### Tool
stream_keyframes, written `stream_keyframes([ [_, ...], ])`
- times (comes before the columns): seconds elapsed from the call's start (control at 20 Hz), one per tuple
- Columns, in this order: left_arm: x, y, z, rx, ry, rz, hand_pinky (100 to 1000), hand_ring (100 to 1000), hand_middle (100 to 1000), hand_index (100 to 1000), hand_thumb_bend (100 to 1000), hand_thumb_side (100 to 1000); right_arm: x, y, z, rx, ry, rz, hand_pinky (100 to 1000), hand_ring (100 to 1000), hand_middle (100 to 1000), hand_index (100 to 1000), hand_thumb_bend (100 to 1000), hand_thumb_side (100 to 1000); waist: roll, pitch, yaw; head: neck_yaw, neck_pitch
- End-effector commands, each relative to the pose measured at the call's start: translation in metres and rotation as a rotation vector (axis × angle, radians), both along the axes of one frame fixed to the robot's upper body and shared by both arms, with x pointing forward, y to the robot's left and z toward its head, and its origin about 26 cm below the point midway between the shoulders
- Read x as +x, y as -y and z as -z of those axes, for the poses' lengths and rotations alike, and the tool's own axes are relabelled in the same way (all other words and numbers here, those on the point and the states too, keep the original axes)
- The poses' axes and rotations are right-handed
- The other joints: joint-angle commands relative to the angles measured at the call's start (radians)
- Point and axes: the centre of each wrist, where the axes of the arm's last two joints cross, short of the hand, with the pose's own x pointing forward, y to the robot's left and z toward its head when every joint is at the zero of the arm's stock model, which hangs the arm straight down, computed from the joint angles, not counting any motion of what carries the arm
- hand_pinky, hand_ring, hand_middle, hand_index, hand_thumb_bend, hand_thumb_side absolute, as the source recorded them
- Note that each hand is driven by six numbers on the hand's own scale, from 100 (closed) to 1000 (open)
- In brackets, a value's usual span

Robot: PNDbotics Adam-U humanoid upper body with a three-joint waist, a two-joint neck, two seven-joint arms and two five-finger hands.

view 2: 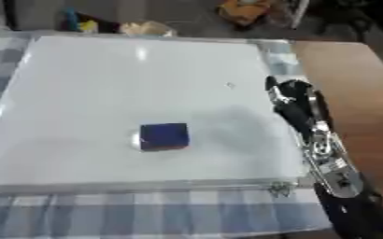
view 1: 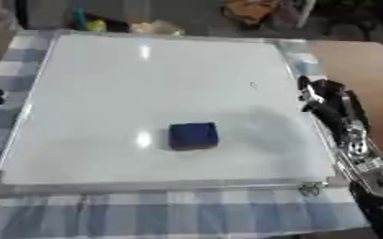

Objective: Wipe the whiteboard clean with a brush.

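Brush (view 1: 193, 135) lies on whiteboard's front half, toward the tabletop's left from right robot hand (view 1: 322, 95); finger state cannot be told.

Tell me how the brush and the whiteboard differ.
The brush is dark blue; the whiteboard is white with a silver frame. The brush is a small block; the whiteboard is a broad flat sheet covering most of the table. The brush lies on the whiteboard; the whiteboard lies on checked cloth. Both are rectangular.

Right hand (view 2: 289, 100) extended forward, holding nothing.
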Motion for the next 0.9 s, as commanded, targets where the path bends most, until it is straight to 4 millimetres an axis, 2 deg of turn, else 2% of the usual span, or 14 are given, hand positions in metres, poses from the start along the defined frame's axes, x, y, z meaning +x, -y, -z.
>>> stream_keyframes([
  [0.05,0.000,-0.003,-0.010,0.005,0.032,-0.007,550,537,586,699,640,961,0.002,0.004,-0.013,-0.024,0.037,-0.004,400,548,550,340,270,529,0.003,-0.015,-0.001,0.003,-0.004],
  [0.3,0.000,-0.003,-0.010,0.006,0.031,-0.007,550,536,586,699,640,960,0.002,0.003,-0.013,-0.024,0.037,-0.005,400,548,550,276,268,528,0.002,-0.015,0.000,0.001,-0.006],
  [0.45,0.000,-0.003,-0.010,0.005,0.031,-0.007,550,536,586,699,640,960,0.002,0.003,-0.013,-0.024,0.037,-0.007,399,545,546,201,266,526,0.002,-0.015,0.000,-0.002,-0.007],
  [0.7,0.000,-0.004,-0.010,0.006,0.031,-0.008,550,536,586,699,641,960,0.003,0.003,-0.015,-0.033,0.040,-0.024,396,531,541,176,267,529,0.002,-0.016,0.001,-0.017,-0.013],
  [0.9,0.000,-0.003,-0.010,0.007,0.029,-0.005,550,536,586,699,641,960,0.006,0.000,-0.025,-0.104,0.049,-0.073,401,531,542,177,262,525,0.000,-0.019,0.002,-0.023,-0.015],
])
